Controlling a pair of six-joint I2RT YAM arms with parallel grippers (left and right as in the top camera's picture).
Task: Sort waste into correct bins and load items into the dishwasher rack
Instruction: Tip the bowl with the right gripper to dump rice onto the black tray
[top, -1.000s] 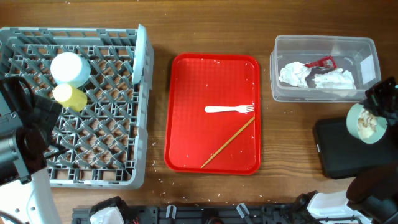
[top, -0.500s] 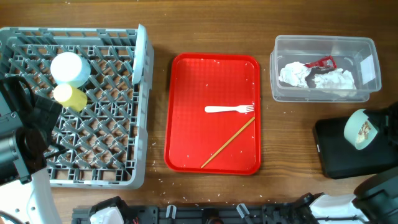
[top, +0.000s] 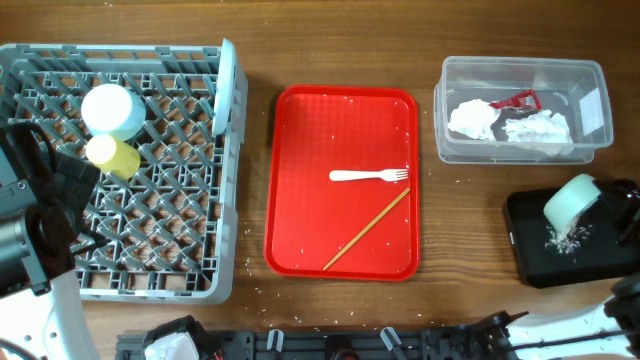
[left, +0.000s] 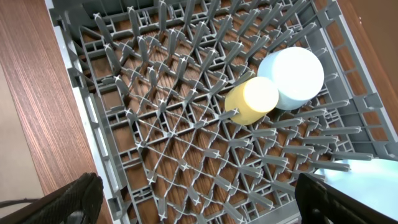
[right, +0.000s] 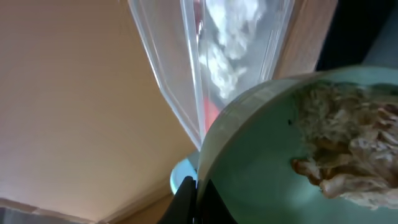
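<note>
In the overhead view, the pale green bowl (top: 570, 205) is seen at the right edge of the frame, tipped on its side over the black bin (top: 600, 262). Half a second ago it was held mouth-up with the food showing. Beige crumbs (top: 563, 238) are now scattered in the bin below it. The clear tub (top: 455, 110) at upper right holds the napkins (top: 505, 125) and the red wrapper scrap (top: 517, 100), unchanged. The white fork (top: 368, 176) and a wooden stick (top: 366, 228) lie as before on the red tray (top: 300, 230) at the centre of the worktop (top: 255, 60). At left, the dishwasher rack (top: 150, 280) carries the light blue bowl (top: 110, 110), the yellow cup (top: 112, 155) and the plate (top: 228, 95), set on edge. In the left wrist view, the left tool (left: 199, 183) is spread wide above the rack, with nothing held. In the right wrist view, the right tool (right: 189, 196) is closed on the rim of the pale green bowl, in which some food is still stuck.
</note>
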